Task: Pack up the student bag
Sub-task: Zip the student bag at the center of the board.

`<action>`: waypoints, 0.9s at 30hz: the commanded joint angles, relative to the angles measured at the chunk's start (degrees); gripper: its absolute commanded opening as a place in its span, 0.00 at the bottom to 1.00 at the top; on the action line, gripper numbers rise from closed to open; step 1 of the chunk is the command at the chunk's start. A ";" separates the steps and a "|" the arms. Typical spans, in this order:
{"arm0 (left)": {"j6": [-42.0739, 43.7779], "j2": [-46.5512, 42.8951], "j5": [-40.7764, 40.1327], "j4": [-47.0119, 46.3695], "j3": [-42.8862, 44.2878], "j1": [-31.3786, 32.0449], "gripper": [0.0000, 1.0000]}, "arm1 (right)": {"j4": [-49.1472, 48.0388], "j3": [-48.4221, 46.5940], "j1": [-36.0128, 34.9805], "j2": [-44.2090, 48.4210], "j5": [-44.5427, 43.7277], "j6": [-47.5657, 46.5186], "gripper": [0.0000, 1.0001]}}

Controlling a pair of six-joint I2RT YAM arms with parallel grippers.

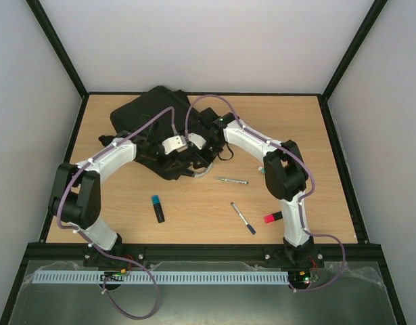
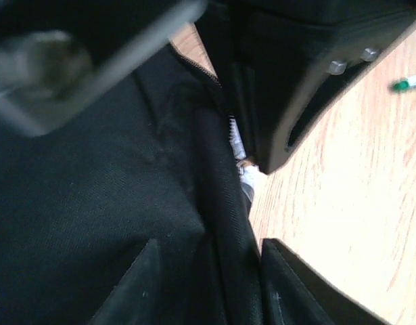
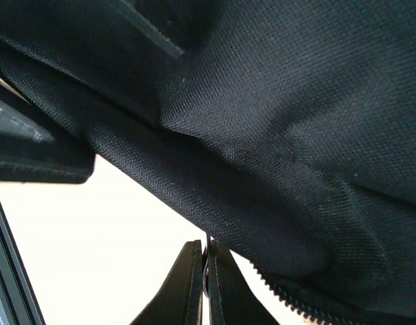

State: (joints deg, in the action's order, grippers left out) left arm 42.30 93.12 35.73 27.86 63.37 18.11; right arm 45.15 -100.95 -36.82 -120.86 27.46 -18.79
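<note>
The student bag (image 1: 143,115) is a large black fabric backpack lying at the back left of the table. Both grippers meet at its near right edge. My left gripper (image 1: 184,144) holds a fold of the bag's fabric (image 2: 93,189) between its fingers (image 2: 295,291), next to the zip line. My right gripper (image 1: 199,139) is shut on the thin metal zip pull (image 3: 207,267) under the bag's edge (image 3: 275,135), with zip teeth (image 3: 289,302) running off to the right. The right gripper's black body (image 2: 309,74) looms close in the left wrist view.
Loose on the table in front of the bag lie a silver pen with a green tip (image 1: 231,181), a blue-capped black highlighter (image 1: 157,208), a dark blue pen (image 1: 243,218) and a pink highlighter (image 1: 272,217). The pen's green tip also shows in the left wrist view (image 2: 409,82).
</note>
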 commanded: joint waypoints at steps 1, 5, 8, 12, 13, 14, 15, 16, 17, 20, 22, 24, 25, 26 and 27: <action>-0.96 1.78 -0.50 -2.55 -0.32 0.10 0.36 | 0.83 1.47 0.29 1.94 1.69 0.83 0.01; -0.78 1.42 0.42 -1.48 -0.01 0.09 0.14 | 0.64 1.81 2.09 1.16 1.73 1.29 0.01; -0.11 0.57 1.51 0.39 -0.07 -0.01 0.03 | 0.82 1.76 4.29 0.53 1.19 0.98 0.01; 0.62 -1.19 2.06 3.07 -1.06 -0.20 0.02 | 1.25 0.97 7.23 -0.86 -0.16 -0.04 0.01; 1.09 -1.81 2.00 3.63 -1.51 -0.35 0.02 | 1.38 0.67 7.95 -1.22 -0.55 -0.22 0.01; 1.53 -2.50 1.92 4.25 -1.89 -0.46 0.02 | 1.43 0.48 8.60 -1.62 -0.85 -0.40 0.01; 2.09 -3.15 1.73 5.02 -2.33 -0.64 0.02 | 1.47 0.29 9.21 -1.85 -1.13 -0.52 0.01; 2.82 -3.80 1.41 5.73 -2.76 -0.80 0.02 | 1.44 0.08 9.76 -2.21 -1.43 -0.67 0.01; 3.66 -4.35 0.91 6.59 -3.13 -0.95 0.02 | 1.32 -0.08 10.25 -2.52 -1.78 -0.78 0.01; 6.57 -5.99 -0.70 8.80 -4.46 -1.90 0.02 | 0.83 -0.41 11.48 -3.55 -2.76 -0.89 0.01; 7.99 -7.37 -1.76 9.55 -5.46 -2.82 0.02 | 0.42 -0.59 12.05 -4.11 -3.18 -0.88 0.01; 8.43 -8.26 -2.12 9.93 -6.14 -3.82 0.02 | 0.11 -0.65 12.29 -4.20 -3.19 -0.90 0.01; 8.53 -8.49 -2.27 10.32 -6.18 -4.24 0.02 | -0.06 -0.63 12.30 -4.15 -3.06 -0.90 0.01; 8.67 -8.63 -2.51 10.70 -6.17 -4.54 0.02 | -0.11 -0.59 12.30 -4.05 -2.84 -0.82 0.01; 8.78 -8.68 -2.80 10.99 -6.20 -4.86 0.02 | -0.08 -0.59 12.30 -3.97 -2.61 -0.74 0.01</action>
State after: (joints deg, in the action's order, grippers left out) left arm 48.62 86.72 33.82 32.56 58.02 14.90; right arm 44.38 -99.94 -25.12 -124.31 27.14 -19.31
